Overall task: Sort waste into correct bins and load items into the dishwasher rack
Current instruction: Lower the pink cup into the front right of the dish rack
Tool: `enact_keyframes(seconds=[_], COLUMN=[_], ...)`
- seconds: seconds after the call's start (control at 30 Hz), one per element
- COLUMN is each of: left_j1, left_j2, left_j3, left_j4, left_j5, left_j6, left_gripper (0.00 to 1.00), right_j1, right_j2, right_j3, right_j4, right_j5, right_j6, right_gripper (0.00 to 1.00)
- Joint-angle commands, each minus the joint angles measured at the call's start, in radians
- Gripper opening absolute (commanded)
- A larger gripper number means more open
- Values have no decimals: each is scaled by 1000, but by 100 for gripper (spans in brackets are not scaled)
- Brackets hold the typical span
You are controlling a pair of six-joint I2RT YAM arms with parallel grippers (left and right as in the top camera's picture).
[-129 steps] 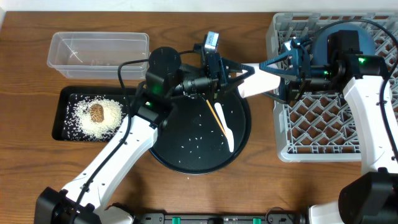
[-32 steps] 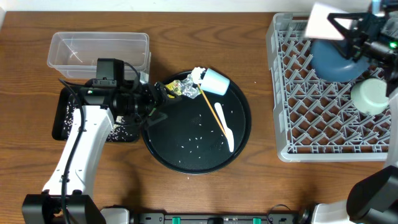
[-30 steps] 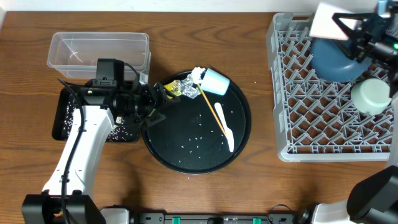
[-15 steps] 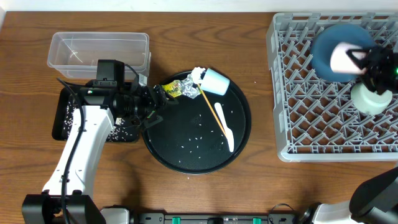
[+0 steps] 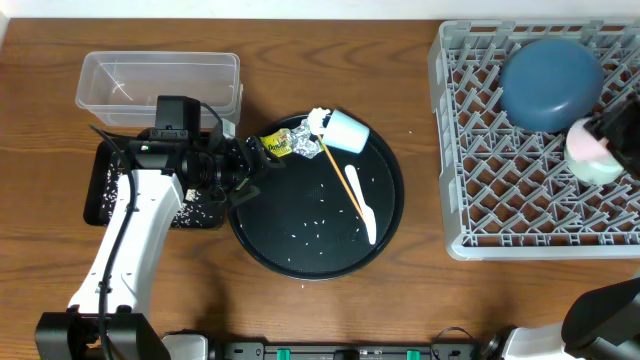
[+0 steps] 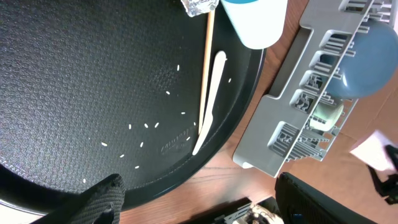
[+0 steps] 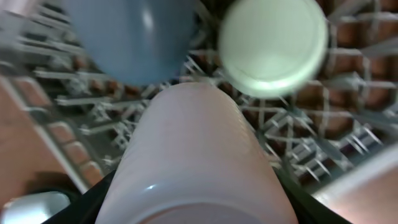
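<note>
Pale pink cup [image 7: 193, 155]: pinched by right fingers [image 7: 93, 200]; set upright among free rack [image 5: 500, 245] pegs, clear of mint bowl [image 7: 273, 40].
Left fingers [image 6: 323, 199]: spread, empty.

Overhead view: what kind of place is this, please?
Probably a robot test bench arranged as a dish-clearing station, not a real kitchen: a bare wooden table, a square grey plastic dishwasher rack and a clear plastic rectangular tub.

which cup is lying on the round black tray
The light blue cup, tipped on its side beside the foil; the pale pink cup is in the right gripper above the rack.
</note>
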Motion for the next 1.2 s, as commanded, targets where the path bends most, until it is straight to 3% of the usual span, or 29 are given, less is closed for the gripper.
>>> enact_keyframes(seconds=[0.0, 0.77, 0.93, 1.03, 1.17], left_j1=[1, -3, -3, -3, -3], left_j2=[-5, -5, -5, -5, -5], left_j3=[8, 7, 7, 7, 7], left_j4=[-3, -4, -3, -3, -3], left_j5=[-13, -13, -13, -13, -13], left_j6=[21, 21, 21, 21, 21], left_gripper=[79, 79, 79, 79, 79], right_j1=[21, 81, 81, 84, 90], right_j2=[-1, 14, 27, 47, 72], right_j3=[11, -157, -157, -157, -157], right_j4=[-32, 82, 88, 89, 90], right_j5=[72, 177, 174, 167, 138], right_j6=[-21, 11, 11, 11, 10], right_gripper=[57, 62, 73, 86, 89])
